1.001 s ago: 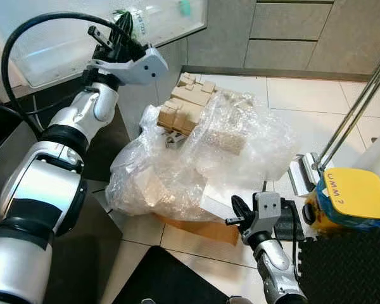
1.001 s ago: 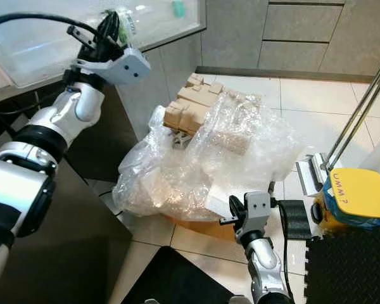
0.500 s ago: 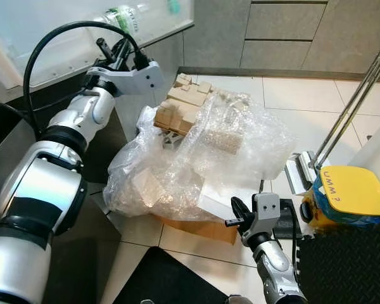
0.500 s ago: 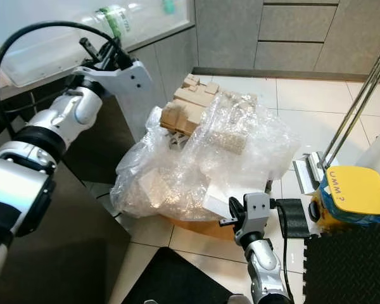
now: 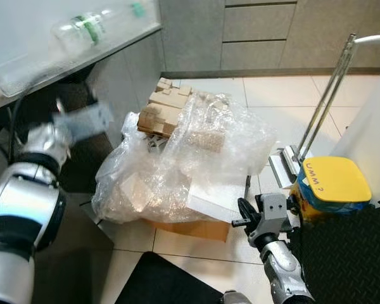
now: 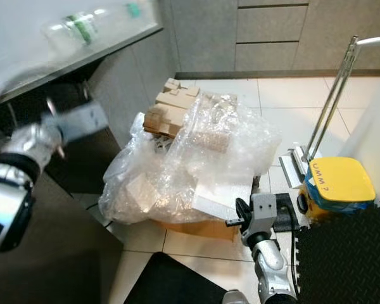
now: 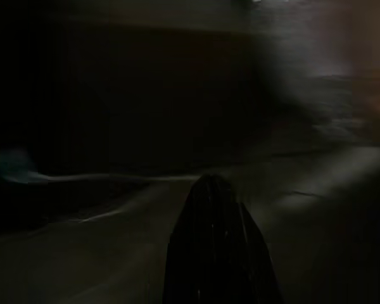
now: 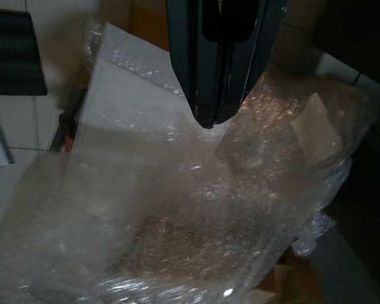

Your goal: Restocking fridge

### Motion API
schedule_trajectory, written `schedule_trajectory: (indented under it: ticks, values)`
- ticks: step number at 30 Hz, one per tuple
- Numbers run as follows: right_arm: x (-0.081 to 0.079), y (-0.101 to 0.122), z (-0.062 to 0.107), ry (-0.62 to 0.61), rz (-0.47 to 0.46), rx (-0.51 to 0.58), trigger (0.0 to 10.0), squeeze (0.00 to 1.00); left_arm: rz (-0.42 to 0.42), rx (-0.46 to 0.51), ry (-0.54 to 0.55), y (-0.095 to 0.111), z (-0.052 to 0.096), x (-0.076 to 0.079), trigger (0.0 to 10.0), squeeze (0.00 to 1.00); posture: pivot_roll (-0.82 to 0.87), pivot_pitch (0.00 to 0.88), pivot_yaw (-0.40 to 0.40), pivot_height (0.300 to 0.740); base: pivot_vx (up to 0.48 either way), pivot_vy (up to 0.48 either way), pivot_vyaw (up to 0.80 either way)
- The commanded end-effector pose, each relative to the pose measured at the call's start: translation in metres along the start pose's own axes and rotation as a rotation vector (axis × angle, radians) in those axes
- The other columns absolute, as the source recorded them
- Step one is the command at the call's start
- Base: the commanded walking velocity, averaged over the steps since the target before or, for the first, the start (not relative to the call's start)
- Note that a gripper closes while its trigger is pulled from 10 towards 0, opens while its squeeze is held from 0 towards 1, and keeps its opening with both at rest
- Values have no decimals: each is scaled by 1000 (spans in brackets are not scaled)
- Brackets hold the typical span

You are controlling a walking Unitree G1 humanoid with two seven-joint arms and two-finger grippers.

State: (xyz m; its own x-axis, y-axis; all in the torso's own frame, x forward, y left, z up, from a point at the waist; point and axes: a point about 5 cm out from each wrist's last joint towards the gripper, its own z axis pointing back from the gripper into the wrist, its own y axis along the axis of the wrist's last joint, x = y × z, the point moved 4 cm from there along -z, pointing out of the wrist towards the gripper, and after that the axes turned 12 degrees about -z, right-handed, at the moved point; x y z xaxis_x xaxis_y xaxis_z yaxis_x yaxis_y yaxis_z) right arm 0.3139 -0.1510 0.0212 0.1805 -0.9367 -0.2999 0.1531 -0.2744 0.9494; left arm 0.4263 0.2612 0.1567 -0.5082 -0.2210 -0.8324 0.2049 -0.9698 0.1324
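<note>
Black fingers of the right gripper (image 8: 215, 95) are pressed together on nothing, low beside the bubble wrap (image 5: 196, 158) over the cardboard box (image 5: 190, 227). Left gripper (image 5: 76, 120) is blurred; can't tell its grip. Bottle (image 5: 82, 28) lies in the fridge door shelf (image 5: 25, 66). Best fetch the next item unhurriedly.

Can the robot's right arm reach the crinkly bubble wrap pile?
Probably yes. The right gripper hangs just above the bubble wrap, fingers shut, with nothing between them.
</note>
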Motion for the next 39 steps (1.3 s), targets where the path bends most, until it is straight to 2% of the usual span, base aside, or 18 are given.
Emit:
schedule_trajectory:
  ticks: [1, 2, 3, 5, 6, 8, 9, 11, 12, 16, 19, 20, 21, 26, 33, 36, 38, 39]
  values:
    - [-7, -14, 4, 3, -24, -44, 10000, 0, 41, 123, -124, 25, -4, 23, 10000, 0, -154, 147, 89, 740, 0, 0, 0]
    - [-9, -17, 5, 7, -27, -50, 10000, 0, 48, 188, -216, 40, -6, 42, 10000, 0, -154, 148, 88, 740, 0, 0, 0]
    - [-9, -17, 5, 7, -27, -50, 10000, 0, 48, 188, -216, 40, -6, 42, 10000, 0, -154, 148, 88, 740, 0, 0, 0]
    - [-14, -21, 7, 19, -30, -64, 10000, 0, 51, 325, -375, 71, -5, 75, 10000, 0, -151, 152, 83, 740, 0, 0, 0]
    - [-14, -21, 7, 19, -30, -64, 10000, 0, 51, 325, -375, 71, -5, 75, 10000, 0, -151, 152, 83, 740, 0, 0, 0]
    - [-18, -25, 8, 32, -30, -76, 10000, 0, 59, 468, -557, 101, 4, 107, 10000, 0, -147, 154, 81, 740, 0, 0, 0]
    - [-18, -25, 8, 32, -30, -76, 10000, 0, 59, 468, -557, 101, 4, 107, 10000, 0, -147, 154, 81, 740, 0, 0, 0]
    - [-21, -28, 8, 39, -30, -86, 10000, 0, 46, 569, -690, 118, 15, 134, 10000, 0, -146, 151, 82, 740, 0, 0, 0]
    - [-21, -28, 8, 39, -30, -86, 10000, 0, 46, 569, -690, 118, 15, 134, 10000, 0, -146, 151, 82, 740, 0, 0, 0]
    - [-23, -31, 9, 42, -30, -96, 10000, 0, 57, 583, -801, 110, 21, 173, 10000, 0, -141, 150, 82, 740, 0, 0, 0]
    - [-23, -32, 9, 42, -30, -99, 10000, 0, 60, 562, -814, 105, 20, 182, 10000, 0, -141, 150, 80, 740, 0, 0, 0]
    - [-23, -33, 9, 44, -28, -105, 10000, 0, 48, 504, -847, 88, 20, 205, 10000, 0, -138, 150, 78, 740, 0, 0, 0]
    - [-23, -33, 10, 44, -28, -107, 10000, 0, 45, 487, -851, 82, 21, 211, 10000, 0, -138, 150, 78, 740, 0, 0, 0]
    - [-22, -35, 10, 45, -26, -114, 10000, 0, 71, 453, -831, 74, 23, 222, 10000, 0, -136, 148, 74, 740, 0, 0, 0]
    - [-22, -36, 11, 47, -23, -120, 10000, 0, 141, 377, -651, 65, 13, 226, 10000, 0, -137, 148, 72, 740, 0, 0, 0]
    - [-22, -36, 11, 48, -22, -122, 10000, 0, 130, 415, -594, 70, 13, 222, 10000, 0, -137, 149, 72, 740, 0, 0, 0]
    - [-22, -37, 11, 48, -20, -126, 10000, 0, 169, 547, -508, 90, 18, 211, 10000, 0, -135, 148, 70, 740, 0, 0, 0]
    - [-22, -37, 12, 49, -19, -127, 10000, 0, 148, 636, -464, 101, 23, 204, 10000, 0, -135, 148, 70, 740, 0, 0, 0]
